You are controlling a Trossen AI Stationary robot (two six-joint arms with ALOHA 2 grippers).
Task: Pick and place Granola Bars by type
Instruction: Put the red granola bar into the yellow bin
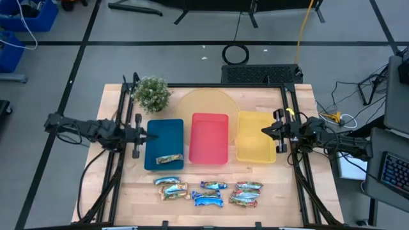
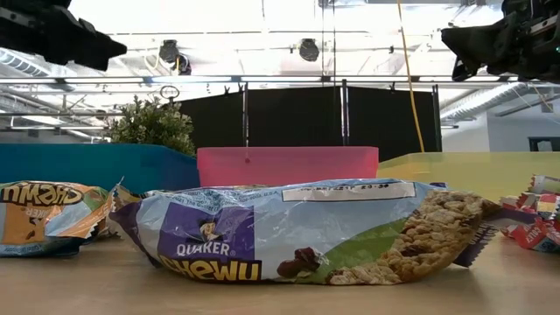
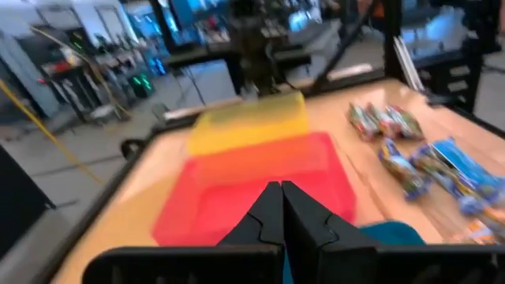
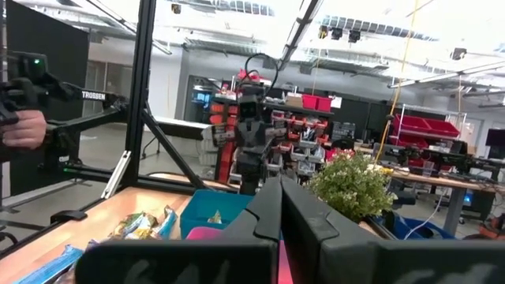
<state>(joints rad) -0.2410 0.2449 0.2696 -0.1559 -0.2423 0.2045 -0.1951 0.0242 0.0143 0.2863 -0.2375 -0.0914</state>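
Several granola bars lie in a loose row near the table's near edge: tan-gold (image 1: pixel 174 190), bright blue (image 1: pixel 208 200) and silvery-teal with red (image 1: pixel 243 200). One more tan-gold bar (image 1: pixel 169 159) lies flat in the near end of the blue tray (image 1: pixel 164 137). In the low view a silvery bar (image 2: pixel 297 232) fills the foreground. My left gripper (image 1: pixel 150 135) hangs shut over the blue tray's left edge. My right gripper (image 1: pixel 265 131) hangs shut over the yellow tray (image 1: pixel 252 144). Neither holds anything.
The red tray (image 1: pixel 209 137) sits between the blue and yellow ones. A potted plant (image 1: pixel 152 93) stands at the far left, and a round yellow board (image 1: pixel 204 102) lies behind the trays. A person's hand (image 4: pixel 20 126) shows beyond the table.
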